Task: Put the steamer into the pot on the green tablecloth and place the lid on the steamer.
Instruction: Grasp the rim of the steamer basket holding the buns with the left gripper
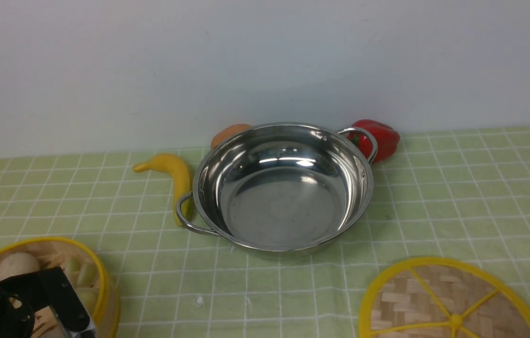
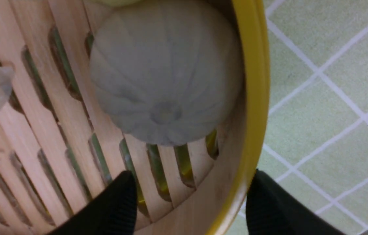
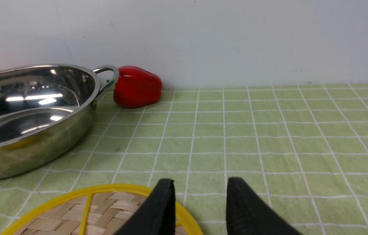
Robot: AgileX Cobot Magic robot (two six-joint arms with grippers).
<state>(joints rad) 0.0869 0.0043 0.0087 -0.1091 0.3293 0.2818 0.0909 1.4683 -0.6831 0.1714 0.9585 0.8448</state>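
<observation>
Left gripper (image 2: 192,182) parted astride steamer (image 2: 252,98) wall, not clamped; steamer near-left, well apart from pot (image 1: 208,183) | right gripper (image 3: 200,192) parted short of lid (image 3: 99,212) | pot empty, mid green tablecloth (image 1: 457,197) | I fear a one-wall pinch tilts steamer, bun (image 2: 164,71) rolls, rim snags pot.

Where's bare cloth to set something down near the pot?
Widest bare green tablecloth lies right of the pot, between red pepper and lid. A strip runs in front, between steamer and lid. Crowded behind and left: banana, orange fruit.
</observation>
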